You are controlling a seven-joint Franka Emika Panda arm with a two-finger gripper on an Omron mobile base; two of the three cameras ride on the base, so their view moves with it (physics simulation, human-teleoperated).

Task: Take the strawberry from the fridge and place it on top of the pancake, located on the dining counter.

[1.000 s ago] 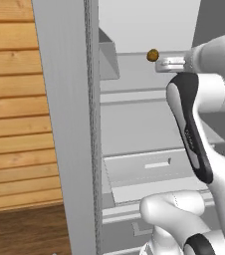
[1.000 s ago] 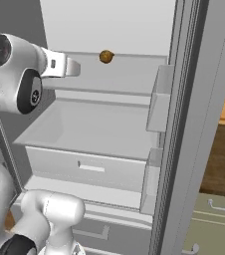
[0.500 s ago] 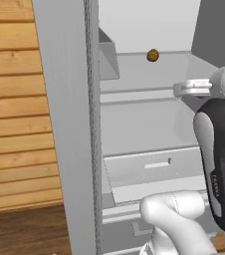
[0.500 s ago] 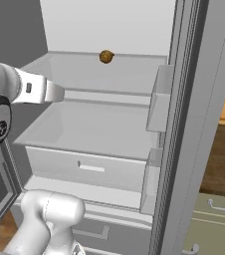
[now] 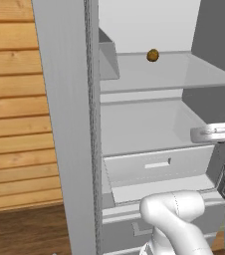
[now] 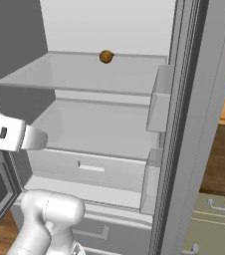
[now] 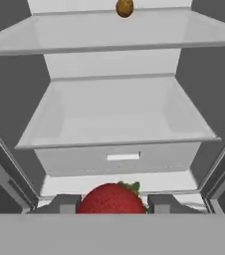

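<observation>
The strawberry [image 7: 110, 198], red with a bit of green leaf, sits between my two dark fingertips at the bottom of the hand view. My gripper [image 7: 113, 203] is shut on it. The hand [image 5: 211, 133] hangs in front of the open fridge [image 5: 149, 119], level with the lower shelf, and points into it; it also appears at the left edge of the right base view [image 6: 20, 137]. White shelves and a drawer [image 7: 122, 157] lie ahead of the gripper. The pancake and the dining counter are out of view.
A brownish-orange ball [image 5: 153, 55] [image 6: 106, 56] [image 7: 125, 7] rests at the back of the upper shelf. The open fridge door with its bins [image 6: 157, 107] stands on the right, the other door's edge [image 5: 69, 124] on the left, with a wood-panelled wall [image 5: 15, 104] beyond.
The hand has pulled back out of the fridge and dropped from upper-shelf height to lower-shelf height. The ball has stayed put.
</observation>
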